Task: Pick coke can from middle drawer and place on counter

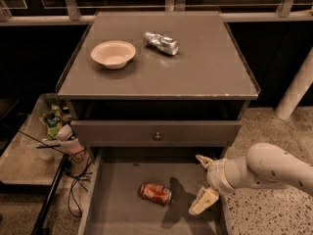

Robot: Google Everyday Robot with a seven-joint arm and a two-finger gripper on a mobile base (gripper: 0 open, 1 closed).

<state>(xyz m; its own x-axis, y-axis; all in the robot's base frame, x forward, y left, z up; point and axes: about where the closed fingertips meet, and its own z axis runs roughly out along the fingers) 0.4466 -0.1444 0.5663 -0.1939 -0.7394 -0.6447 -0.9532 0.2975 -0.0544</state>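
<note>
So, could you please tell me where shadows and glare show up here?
Camera view: the gripper, open over the right side of the middle drawer, throws a dark shadow on the floor right of the coke can; the counter is evenly lit; the silver can glints.

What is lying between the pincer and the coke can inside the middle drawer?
Nothing: in the camera view, only bare, shadowed floor of the middle drawer separates the open pincer, at the drawer's right side, from the coke can.
</note>
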